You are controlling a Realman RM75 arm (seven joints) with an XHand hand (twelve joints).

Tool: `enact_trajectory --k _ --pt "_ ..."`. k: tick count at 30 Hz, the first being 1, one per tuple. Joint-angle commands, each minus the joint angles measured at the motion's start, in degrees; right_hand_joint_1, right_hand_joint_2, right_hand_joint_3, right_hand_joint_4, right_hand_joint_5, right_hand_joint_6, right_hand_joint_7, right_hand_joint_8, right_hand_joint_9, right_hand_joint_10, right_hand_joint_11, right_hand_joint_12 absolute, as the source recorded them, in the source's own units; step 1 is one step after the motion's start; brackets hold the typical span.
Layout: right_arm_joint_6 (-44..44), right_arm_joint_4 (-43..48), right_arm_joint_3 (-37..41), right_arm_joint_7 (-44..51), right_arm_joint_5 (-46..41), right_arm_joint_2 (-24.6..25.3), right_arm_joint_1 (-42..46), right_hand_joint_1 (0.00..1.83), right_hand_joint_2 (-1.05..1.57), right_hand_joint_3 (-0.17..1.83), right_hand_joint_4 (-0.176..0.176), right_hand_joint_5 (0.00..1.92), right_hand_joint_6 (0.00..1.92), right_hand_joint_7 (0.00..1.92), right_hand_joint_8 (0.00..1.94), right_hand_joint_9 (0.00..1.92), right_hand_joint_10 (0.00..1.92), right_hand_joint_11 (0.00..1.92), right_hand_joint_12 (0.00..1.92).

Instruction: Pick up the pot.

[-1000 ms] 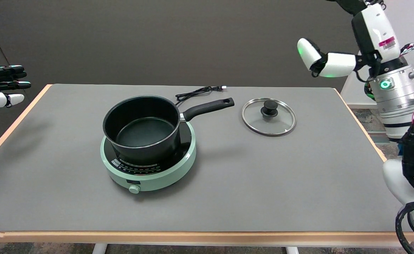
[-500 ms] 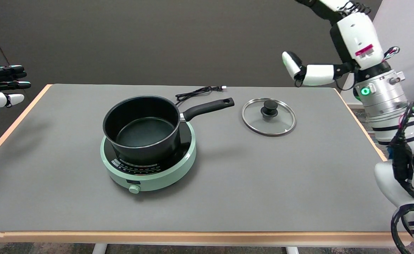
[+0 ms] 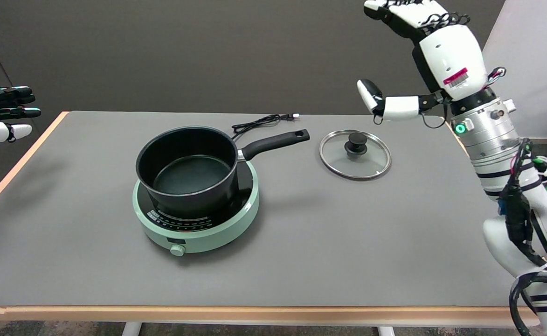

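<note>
A black pot stands upright on a pale green induction cooker left of the table's middle. Its black handle points right and slightly away from me. My right hand hangs in the air above the table's far right corner, well to the right of the handle and higher than it. The fingers are spread with the thumb sticking out to the left, and nothing is held. The pot is empty inside.
A glass lid with a black knob lies flat on the grey table right of the handle's tip. A black power cord lies behind the pot. The idle left hand hovers at the far left edge.
My right arm has swung left and lower into the picture, bringing the hand closer to the lid's far side. More of its fingers show now. Pot and lid have not moved.
</note>
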State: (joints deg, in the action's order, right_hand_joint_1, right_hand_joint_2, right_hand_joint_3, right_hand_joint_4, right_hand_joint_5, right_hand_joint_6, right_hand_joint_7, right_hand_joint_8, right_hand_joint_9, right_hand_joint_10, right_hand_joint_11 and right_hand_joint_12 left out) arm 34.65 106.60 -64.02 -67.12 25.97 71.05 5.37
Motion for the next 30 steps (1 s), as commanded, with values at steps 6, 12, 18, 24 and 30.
enact_trajectory --k 6,12,18,24,30 --pt "-0.23 -0.09 -2.65 5.94 0.77 1.05 0.2 0.87 0.53 0.99 -0.015 0.47 0.2 0.5 0.18 0.44 0.33 0.32 0.75" --pt "-0.23 -0.45 -3.58 7.79 0.77 1.13 0.5 0.87 0.53 0.99 -0.015 0.47 0.2 0.5 0.18 0.44 0.33 0.32 0.75" --pt "-0.23 -1.37 -4.02 8.66 0.77 1.13 0.58 1.31 -0.82 0.9 -0.17 0.02 0.02 0.02 0.02 0.02 0.02 0.02 0.02" --pt "-0.66 -2.64 -5.65 8.66 0.77 1.13 0.58 1.31 -0.83 0.91 -0.167 0.02 0.02 0.02 0.02 0.02 0.02 0.02 0.02" --pt "-1.47 -3.01 -7.98 8.9 0.77 1.25 0.78 1.32 -0.83 0.91 -0.165 0.02 0.02 0.02 0.02 0.02 0.02 0.02 0.02"
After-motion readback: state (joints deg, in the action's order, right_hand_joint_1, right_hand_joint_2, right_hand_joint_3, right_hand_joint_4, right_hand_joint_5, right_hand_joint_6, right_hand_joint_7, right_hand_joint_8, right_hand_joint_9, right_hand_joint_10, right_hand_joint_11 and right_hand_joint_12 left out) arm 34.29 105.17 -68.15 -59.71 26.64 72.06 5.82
